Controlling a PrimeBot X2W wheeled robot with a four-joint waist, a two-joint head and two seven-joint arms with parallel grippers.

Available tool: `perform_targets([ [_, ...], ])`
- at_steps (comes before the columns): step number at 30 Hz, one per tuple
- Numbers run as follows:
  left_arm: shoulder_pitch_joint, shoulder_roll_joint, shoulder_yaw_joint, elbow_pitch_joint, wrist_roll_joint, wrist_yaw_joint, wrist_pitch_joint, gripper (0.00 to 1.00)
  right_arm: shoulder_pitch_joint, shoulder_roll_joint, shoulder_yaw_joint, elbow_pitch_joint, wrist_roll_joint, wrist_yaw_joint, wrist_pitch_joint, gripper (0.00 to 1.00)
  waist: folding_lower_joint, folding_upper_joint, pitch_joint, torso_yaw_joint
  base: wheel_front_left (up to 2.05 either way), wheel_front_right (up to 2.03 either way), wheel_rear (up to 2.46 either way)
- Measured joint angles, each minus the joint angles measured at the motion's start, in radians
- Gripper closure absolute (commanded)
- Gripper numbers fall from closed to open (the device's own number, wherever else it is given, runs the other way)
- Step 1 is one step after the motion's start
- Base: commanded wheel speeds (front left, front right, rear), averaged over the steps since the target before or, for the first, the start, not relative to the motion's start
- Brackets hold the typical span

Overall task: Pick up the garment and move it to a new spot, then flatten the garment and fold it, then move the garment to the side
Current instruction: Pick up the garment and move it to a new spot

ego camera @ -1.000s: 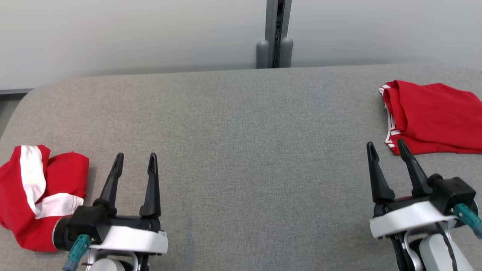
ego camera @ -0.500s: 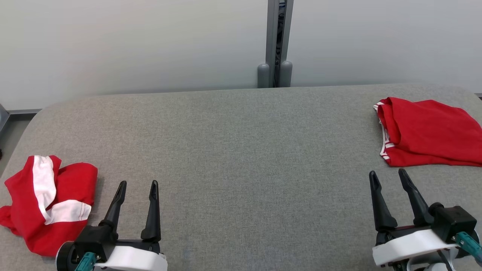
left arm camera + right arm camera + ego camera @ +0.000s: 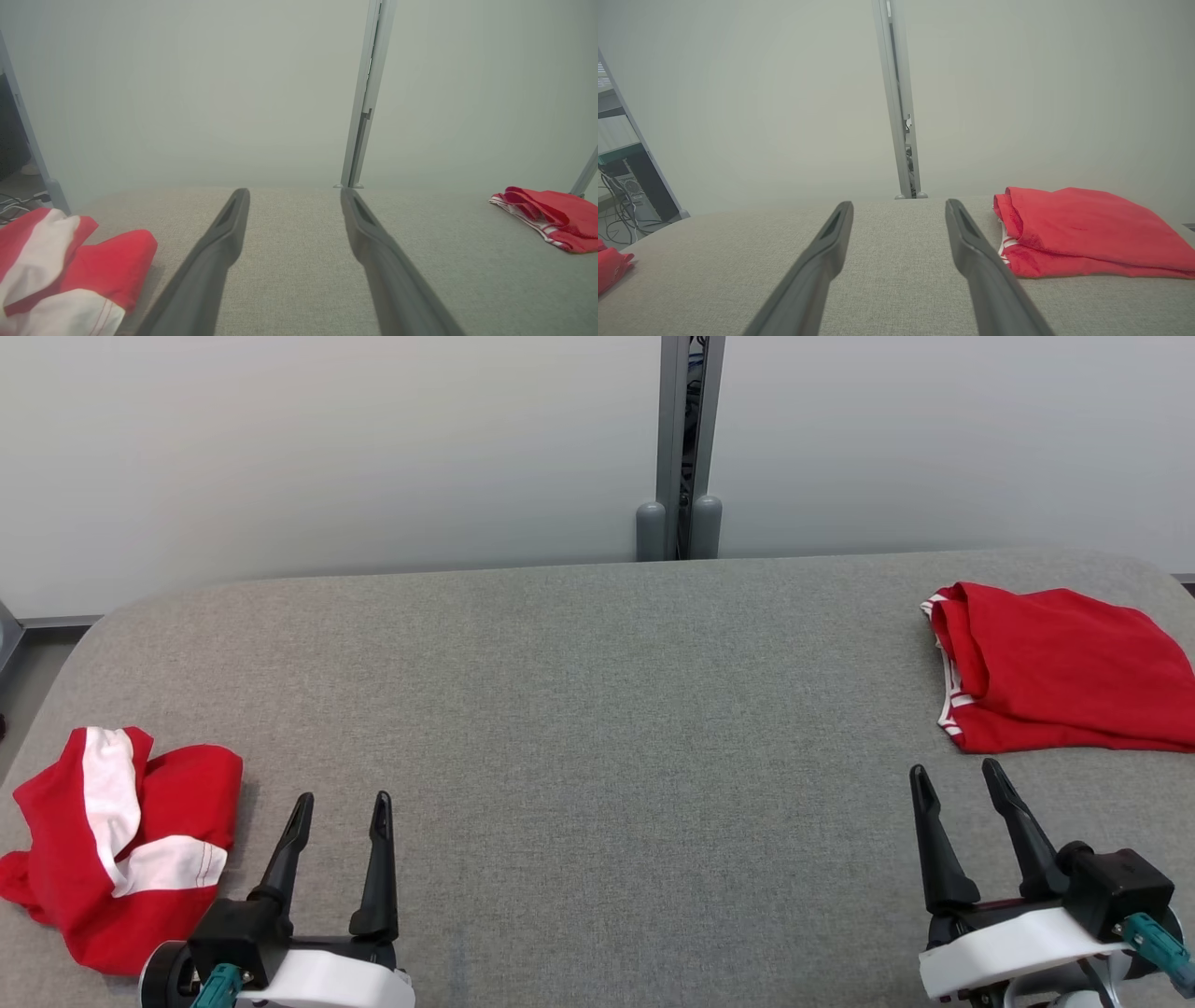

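Note:
A crumpled red garment with white bands [image 3: 121, 840] lies at the left edge of the grey padded table [image 3: 597, 709]. A second red garment [image 3: 1055, 667], folded flat with a white-striped hem, rests at the far right. My left gripper [image 3: 342, 798] stands open just right of the crumpled garment, apart from it and holding nothing. My right gripper [image 3: 954, 767] is open too, just short of the folded garment's near edge. In the left wrist view the open left gripper [image 3: 294, 191] has the crumpled garment [image 3: 70, 270] at lower left. The right wrist view has the right gripper [image 3: 899, 203] beside the folded garment [image 3: 1083, 231].
A pale wall with a grey upright post [image 3: 681, 429] runs behind the table's far edge. The table's left corner is rounded, with floor beyond it [image 3: 19, 672]. Cables and a computer case [image 3: 630, 191] stand off to the left past the table.
The head camera has tilted up, so the whole picture has slid down. Both grippers have drawn back a little toward the near edge; the right fingertips no longer overlap the folded garment.

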Motion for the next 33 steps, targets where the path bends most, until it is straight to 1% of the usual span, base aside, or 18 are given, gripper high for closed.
perform_targets([
  [8, -0.001, 0.000, 0.000, 0.011, 0.004, -0.006, 0.000, 0.00, 0.001, 0.003, 0.016, 0.006, 0.000, 0.000, 0.000, 0.00, 0.0000, 0.0000, -0.003, 0.006, 0.00, 0.00, 0.00],
  [13, -0.005, 0.000, -0.004, 0.007, 0.014, -0.005, 0.000, 0.00, 0.002, 0.008, 0.030, 0.006, 0.002, 0.000, 0.000, 0.00, 0.0000, 0.0000, -0.001, 0.036, 0.00, 0.00, 0.00],
  [18, -0.009, 0.000, -0.010, -0.011, 0.015, 0.005, 0.000, 0.00, 0.000, 0.009, 0.042, 0.005, 0.002, 0.000, 0.000, 0.00, 0.0000, 0.0000, 0.005, 0.089, 0.00, 0.00, 0.00],
  [33, -0.005, 0.000, -0.013, -0.085, 0.004, 0.033, 0.000, 0.00, 0.000, 0.009, 0.049, -0.004, 0.011, 0.000, 0.000, 0.00, 0.0000, 0.0000, 0.006, 0.278, 0.00, 0.00, 0.00],
])
